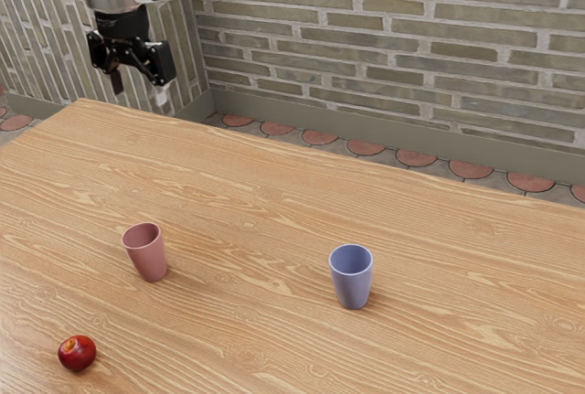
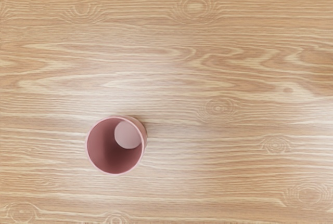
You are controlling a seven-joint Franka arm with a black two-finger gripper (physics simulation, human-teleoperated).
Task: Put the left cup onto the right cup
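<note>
A pink cup (image 1: 145,250) stands upright on the wooden table (image 1: 274,184), toward the exterior view's left. A blue-grey cup (image 1: 351,275) stands upright to its right, well apart from it. My gripper (image 1: 137,88) hangs high above the table near the exterior view's upper left, far above the pink cup, with its fingers apart and nothing between them. In the wrist view I look straight down into the open mouth of the pink cup (image 2: 115,145) on the wood.
A red apple (image 1: 77,353) lies near the table's front left corner, in front of the pink cup. A brick wall stands behind the table's far edge.
</note>
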